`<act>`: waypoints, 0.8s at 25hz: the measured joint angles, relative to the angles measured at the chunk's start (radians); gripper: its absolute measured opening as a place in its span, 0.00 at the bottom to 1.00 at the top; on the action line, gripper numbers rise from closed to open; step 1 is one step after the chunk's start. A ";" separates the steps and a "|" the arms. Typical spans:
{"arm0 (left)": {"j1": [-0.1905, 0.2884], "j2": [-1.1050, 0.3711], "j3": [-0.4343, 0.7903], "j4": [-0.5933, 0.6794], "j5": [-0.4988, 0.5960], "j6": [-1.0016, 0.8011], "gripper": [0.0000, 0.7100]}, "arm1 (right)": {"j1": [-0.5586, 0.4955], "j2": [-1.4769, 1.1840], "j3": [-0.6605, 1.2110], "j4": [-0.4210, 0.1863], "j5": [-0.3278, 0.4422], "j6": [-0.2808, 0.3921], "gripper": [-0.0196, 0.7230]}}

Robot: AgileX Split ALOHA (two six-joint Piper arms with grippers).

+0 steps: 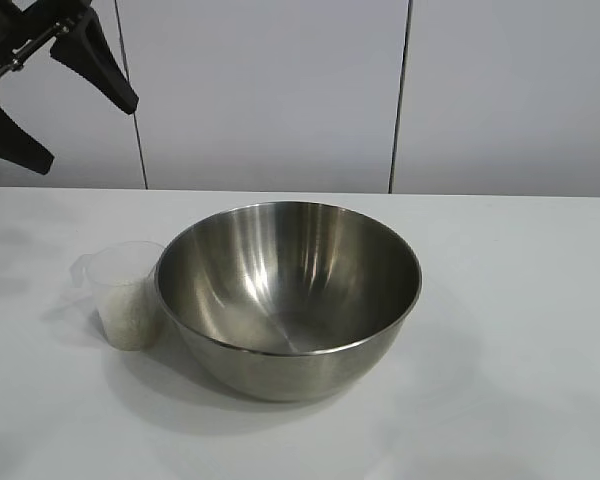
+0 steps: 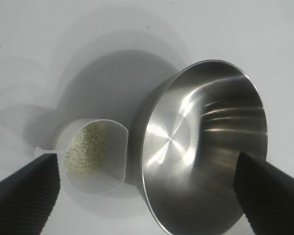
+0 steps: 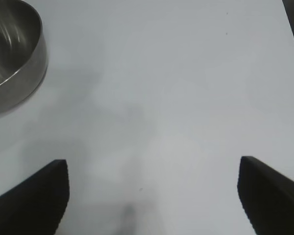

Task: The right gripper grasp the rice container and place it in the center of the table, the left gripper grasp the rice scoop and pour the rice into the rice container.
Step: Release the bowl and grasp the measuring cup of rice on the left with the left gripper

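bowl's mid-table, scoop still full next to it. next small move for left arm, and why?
Probably lower the left gripper onto the rice scoop. It hangs open, high above the table, holding nothing. The scoop stands upright against the rice container, its rice unpoured, and the container looks empty. The right gripper is open, off to the side.

The left hand got chopped off by the top-left corner of the exterior view, so only its two fingers showed. The right hand wasn't in that view at all; its wrist view caught just the fingertips. The rice container was cropped there too. The rice scoop sat partly behind the rim.
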 joint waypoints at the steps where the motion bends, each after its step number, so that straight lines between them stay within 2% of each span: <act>1: 0.000 0.000 0.000 0.000 0.009 -0.003 0.98 | 0.000 0.000 0.000 0.000 0.000 0.000 0.89; 3: 0.000 0.000 0.000 0.006 0.044 -0.004 0.98 | 0.000 0.000 0.000 0.000 0.000 0.000 0.89; 9: 0.000 0.000 -0.011 0.059 0.242 0.025 0.97 | 0.000 0.001 0.000 0.001 0.000 0.000 0.89; 13: 0.000 -0.038 -0.085 -0.061 0.252 0.187 0.96 | 0.000 0.001 0.000 0.001 0.000 0.000 0.89; 15: -0.008 -0.121 -0.094 -0.092 0.122 0.237 0.92 | 0.000 0.001 0.000 0.001 -0.001 0.000 0.89; 17: -0.031 -0.239 -0.073 -0.058 -0.057 0.264 0.90 | 0.000 0.002 0.000 0.001 -0.001 0.000 0.89; 20: -0.109 -0.397 0.048 0.040 -0.362 0.308 0.89 | 0.000 0.002 0.000 0.001 -0.001 0.000 0.89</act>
